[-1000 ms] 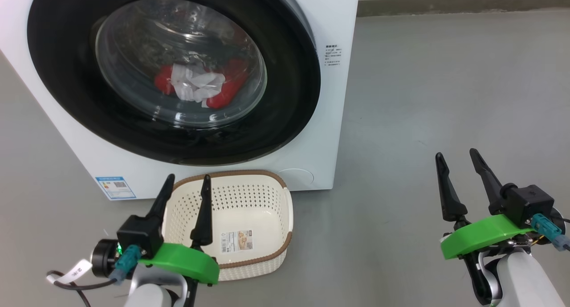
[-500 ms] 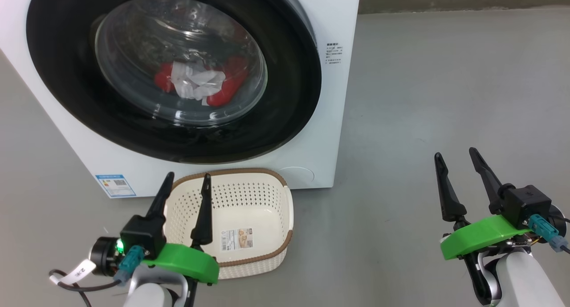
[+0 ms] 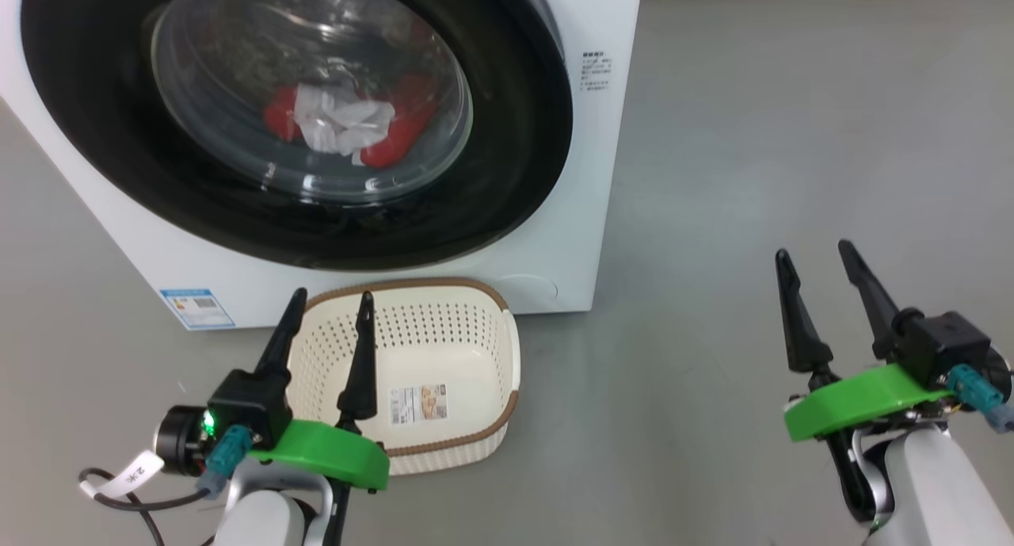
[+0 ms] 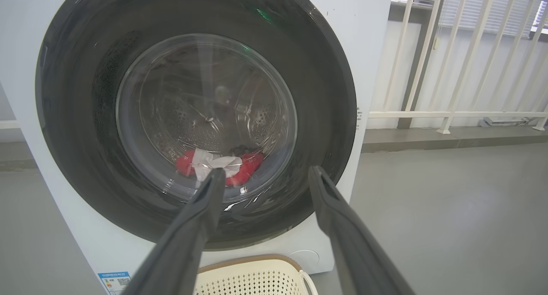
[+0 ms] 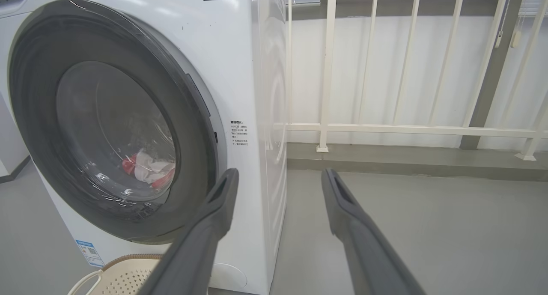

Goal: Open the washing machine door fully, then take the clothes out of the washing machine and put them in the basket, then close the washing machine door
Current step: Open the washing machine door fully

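Left gripper point(image 3: 333, 295) is recorded at lower left of the head view, its 2 dark fingers point(image 3: 360, 364) spread apart and pointed up-frame. Right gripper point(image 3: 814, 250) is recorded at lower right, its 2 fingers likewise parted and leaned slightly leftward. A green collar point(image 3: 325, 463) is fitted at each wrist, above a pale forearm point(image 3: 931, 490).

Closed washing machine door point(image 5: 111, 123), clothes point(image 5: 147, 171) inside.

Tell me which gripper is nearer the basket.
Left. The left gripper sits at the basket's left edge; the right gripper is far off to its right, over the floor.
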Controlling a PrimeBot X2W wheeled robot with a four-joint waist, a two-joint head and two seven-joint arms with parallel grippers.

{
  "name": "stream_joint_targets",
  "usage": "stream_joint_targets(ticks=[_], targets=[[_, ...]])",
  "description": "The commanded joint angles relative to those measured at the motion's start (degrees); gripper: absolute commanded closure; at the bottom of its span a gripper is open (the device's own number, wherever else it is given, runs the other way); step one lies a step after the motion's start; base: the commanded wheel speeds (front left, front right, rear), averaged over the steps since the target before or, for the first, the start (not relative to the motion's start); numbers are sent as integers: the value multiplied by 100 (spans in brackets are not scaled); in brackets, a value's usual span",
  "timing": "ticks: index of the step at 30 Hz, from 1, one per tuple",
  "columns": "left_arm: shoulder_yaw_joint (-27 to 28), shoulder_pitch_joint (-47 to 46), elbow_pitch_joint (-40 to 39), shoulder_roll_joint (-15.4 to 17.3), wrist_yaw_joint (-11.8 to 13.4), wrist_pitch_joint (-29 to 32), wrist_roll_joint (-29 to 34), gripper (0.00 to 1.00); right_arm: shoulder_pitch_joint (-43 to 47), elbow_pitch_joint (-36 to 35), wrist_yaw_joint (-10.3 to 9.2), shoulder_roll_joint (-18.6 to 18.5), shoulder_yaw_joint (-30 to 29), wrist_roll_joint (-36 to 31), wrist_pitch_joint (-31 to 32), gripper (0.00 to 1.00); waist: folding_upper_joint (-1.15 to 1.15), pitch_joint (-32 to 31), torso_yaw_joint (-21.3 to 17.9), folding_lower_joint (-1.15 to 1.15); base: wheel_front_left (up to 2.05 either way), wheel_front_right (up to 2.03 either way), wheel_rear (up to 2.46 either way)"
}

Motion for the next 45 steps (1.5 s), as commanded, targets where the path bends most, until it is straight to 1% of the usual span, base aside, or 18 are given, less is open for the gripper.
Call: stream_joint_targets(ticks=[1,3,4,5,6,7,8,12,17,24,27,29,34,38,41,45], targets=[[196,-271,-196,122,19,-52,38,0,-332,-187,-4,-54,148,56,-52,0,0,152,10,0,0,0,0],[199,-285,-213,122,23,-52,35,0,-355,-202,-4,-54,144,62,-52,0,0,203,16,0,0,0,0],[198,-302,-233,122,26,-52,34,0,-382,-215,-4,-54,139,68,-52,2,0,255,23,0,0,0,0],[196,-322,-257,122,28,-52,37,0,-414,-231,-4,-54,134,70,-52,28,0,308,31,0,0,0,0],[192,-341,-280,122,31,-52,39,0,-448,-245,-4,-54,136,75,-52,59,0,361,40,0,0,0,0],[186,-359,-305,122,33,-52,38,0,-482,-257,-4,-54,139,82,-52,78,0,414,48,0,0,0,0],[178,-374,-329,122,35,-52,32,0,-518,-264,-4,-54,141,92,-52,100,0,465,58,0,0,0,0],[128,-444,-442,122,50,-52,14,0,-728,-209,-4,-54,119,292,-52,100,0,684,106,0,0,0,0],[37,-526,-609,122,82,-52,5,0,-1088,-58,-4,-54,111,887,-52,100,0,956,175,0,0,0,0],[-66,-609,-801,122,115,-52,22,0,-1659,171,-4,-54,257,1713,-39,100,0,1292,298,0,0,0,0],[-67,-626,-851,122,117,-52,54,0,-1892,225,-4,-54,283,1812,14,100,0,1407,335,0,0,0,0],[-76,-639,-879,122,116,-52,76,0,-2048,240,-4,-54,306,2001,113,100,0,1484,354,0,0,0,0],[-83,-700,-1050,122,121,-52,144,0,-2498,241,-4,-55,312,2505,541,100,0,1715,374,0,0,0,0],[-79,-730,-1185,123,122,-52,226,0,-2865,275,-4,-83,288,2980,1006,100,0,1904,388,0,0,0,0],[-78,-757,-1248,123,107,-52,268,0,-3158,317,-4,-140,278,3383,1406,100,0,2044,415,0,0,0,0],[-95,-813,-1312,123,85,-52,293,0,-3515,356,-4,-175,300,4131,2094,100,0,2213,461,0,0,0,0]])
